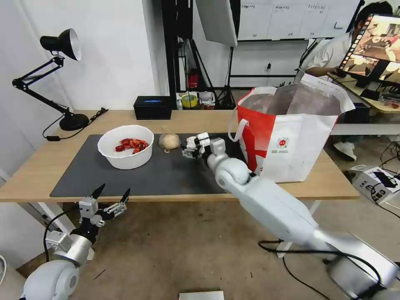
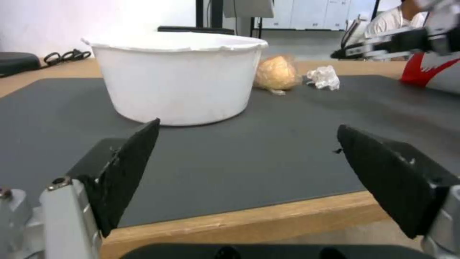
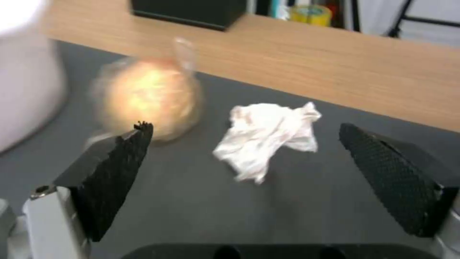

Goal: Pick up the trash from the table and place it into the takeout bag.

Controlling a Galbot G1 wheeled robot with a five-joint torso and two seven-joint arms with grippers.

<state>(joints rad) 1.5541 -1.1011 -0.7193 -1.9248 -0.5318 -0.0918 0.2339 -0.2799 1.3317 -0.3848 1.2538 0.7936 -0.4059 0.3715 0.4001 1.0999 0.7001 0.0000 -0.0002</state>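
White bowl (image 1: 126,146) holds red shells (image 1: 131,144); takeout bag (image 1: 291,137) gapes.

Upper left of the head view: black desk lamp (image 1: 58,62), cord trailing beside its base. Upper centre: black box (image 1: 153,107), then a yellow tape roll (image 1: 189,100), possibly on a shelf behind. Upper right: monitor (image 1: 375,46) on a far desk. Lower right: small white box (image 1: 377,183) on the floor.
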